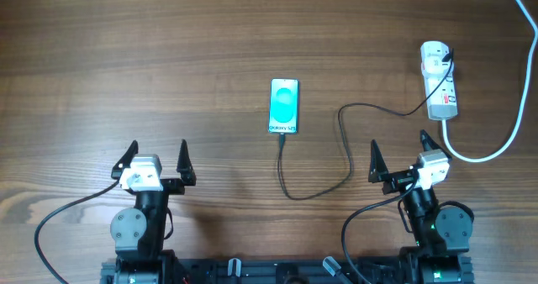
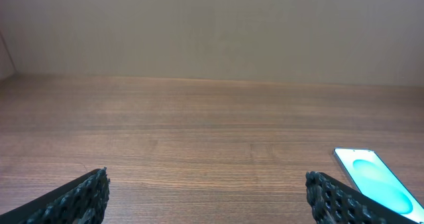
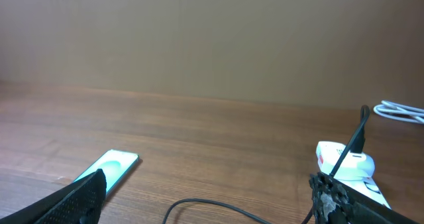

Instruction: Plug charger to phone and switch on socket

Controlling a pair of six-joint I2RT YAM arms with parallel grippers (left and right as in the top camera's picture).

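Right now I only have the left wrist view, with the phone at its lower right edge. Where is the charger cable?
Observer: The cable loops from the phone's near edge toward the right claw. I cannot tell if its tip is plugged in.
Operator: Where does its other end go?
Observer: Into the socket at the far right, beyond the right claw.
Operator: Is that claw holding anything?
Observer: No, it is open and empty, beside the loop.
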